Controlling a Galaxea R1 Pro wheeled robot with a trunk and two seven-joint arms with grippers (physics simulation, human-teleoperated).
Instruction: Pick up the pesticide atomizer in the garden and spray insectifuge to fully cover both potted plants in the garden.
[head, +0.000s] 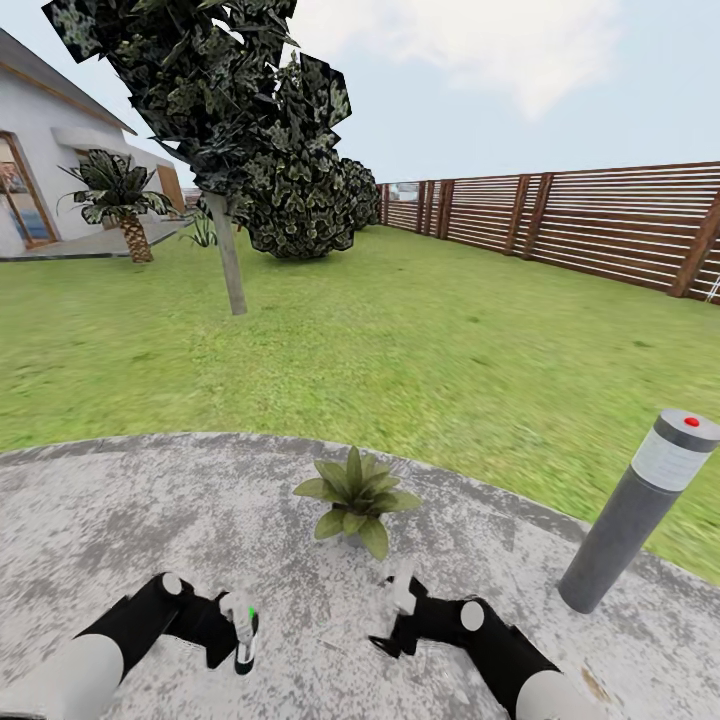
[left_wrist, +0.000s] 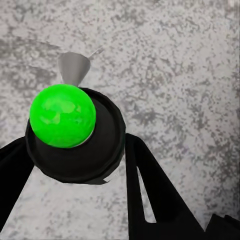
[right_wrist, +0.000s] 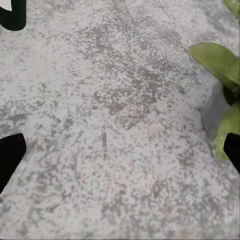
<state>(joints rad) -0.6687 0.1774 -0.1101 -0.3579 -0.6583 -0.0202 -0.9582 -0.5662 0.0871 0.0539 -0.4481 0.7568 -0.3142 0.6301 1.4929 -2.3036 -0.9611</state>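
**Atomizer in my left hand, plant just ahead**

My left hand (head: 232, 628) is clenched around the small dark pesticide atomizer with a white patch and bright green tip (head: 243, 632), holding it low over the round mottled grey stone patio (head: 120, 520). My left wrist view looks straight down on its glossy green tip (left_wrist: 62, 115) and black collar, a finger (left_wrist: 150, 195) pressed against each side. My right hand (head: 398, 612) is released, fingers spread wide with nothing between them; its wrist view catches only the black fingertips (right_wrist: 10, 155) at the frame's edges.

The low potted plant with broad pointed green leaves (head: 356, 497) sits at twelve o'clock from me, near my right hand. The right wrist view shows its leaves (right_wrist: 216, 57). A grey bollard light with a red dot (head: 640, 510) stands at two o'clock, at the patio's edge.
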